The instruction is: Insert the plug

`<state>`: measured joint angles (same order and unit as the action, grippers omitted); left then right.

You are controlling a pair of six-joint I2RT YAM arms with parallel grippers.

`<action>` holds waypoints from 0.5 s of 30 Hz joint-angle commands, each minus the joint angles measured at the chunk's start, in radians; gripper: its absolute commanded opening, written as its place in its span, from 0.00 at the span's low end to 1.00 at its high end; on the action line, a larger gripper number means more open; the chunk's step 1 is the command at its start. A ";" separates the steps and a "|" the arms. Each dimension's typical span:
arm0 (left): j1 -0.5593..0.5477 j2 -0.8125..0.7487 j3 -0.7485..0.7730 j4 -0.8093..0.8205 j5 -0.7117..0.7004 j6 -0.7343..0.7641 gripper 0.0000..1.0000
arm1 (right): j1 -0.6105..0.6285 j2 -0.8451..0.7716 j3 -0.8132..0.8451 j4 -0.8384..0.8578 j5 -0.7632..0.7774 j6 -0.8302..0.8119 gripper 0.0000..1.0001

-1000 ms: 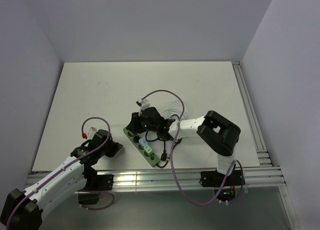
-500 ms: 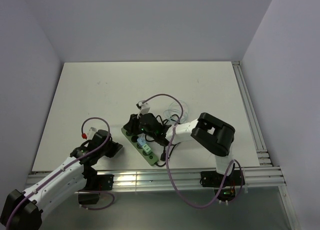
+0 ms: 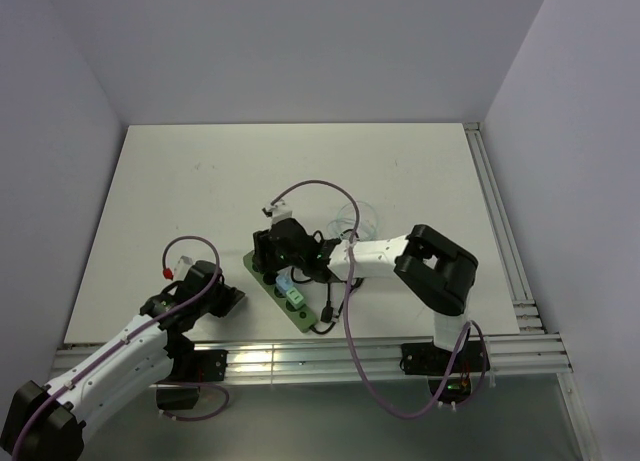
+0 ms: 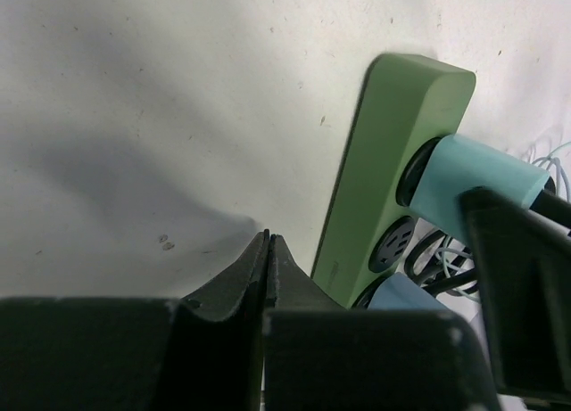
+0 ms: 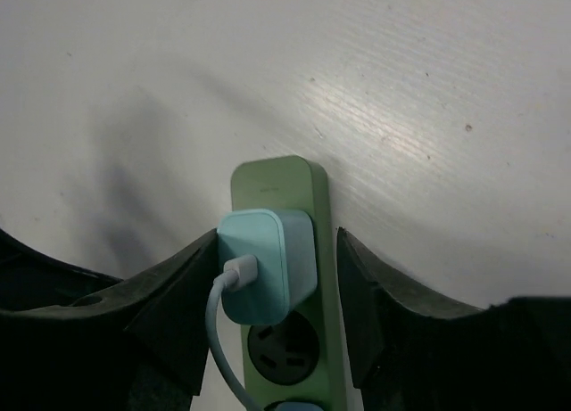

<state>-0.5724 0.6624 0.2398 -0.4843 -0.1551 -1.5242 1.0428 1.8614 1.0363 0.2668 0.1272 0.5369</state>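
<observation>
The light teal plug (image 5: 268, 264) sits in the end socket of the green power strip (image 5: 272, 184), its pale cable running down from it. My right gripper (image 5: 277, 246) is open and straddles the plug, with a gap at the right finger (image 5: 366, 295). In the left wrist view the plug (image 4: 473, 184) stands out of the strip (image 4: 393, 135). From above, my right gripper (image 3: 272, 256) hides the plug at the strip's (image 3: 305, 318) far end. My left gripper (image 4: 268, 237) is shut on nothing, on the table left of the strip (image 3: 232, 299).
One empty socket (image 5: 285, 349) lies beside the plug, then a blue plug (image 4: 401, 295). A coil of clear cable (image 3: 352, 219) and a black cord (image 3: 326, 306) lie by the strip. Aluminium rails (image 3: 300, 356) line the near and right table edges.
My right gripper has opened and let go of the plug, which now stays in the strip's end socket. The right wrist shifted slightly left. The left arm has not moved.
</observation>
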 commanded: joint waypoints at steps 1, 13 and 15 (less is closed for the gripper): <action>0.005 -0.007 0.016 0.000 -0.012 0.001 0.06 | -0.017 0.045 0.013 -0.492 0.048 -0.155 0.63; 0.005 -0.007 0.029 -0.013 -0.026 0.007 0.06 | -0.027 0.001 0.376 -0.681 0.020 -0.259 0.75; 0.005 -0.006 0.029 -0.010 -0.026 0.007 0.06 | -0.029 0.001 0.454 -0.722 0.018 -0.268 0.75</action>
<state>-0.5724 0.6643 0.2398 -0.4946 -0.1562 -1.5238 1.0233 1.8862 1.3731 -0.3603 0.1333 0.3157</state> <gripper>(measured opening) 0.062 0.753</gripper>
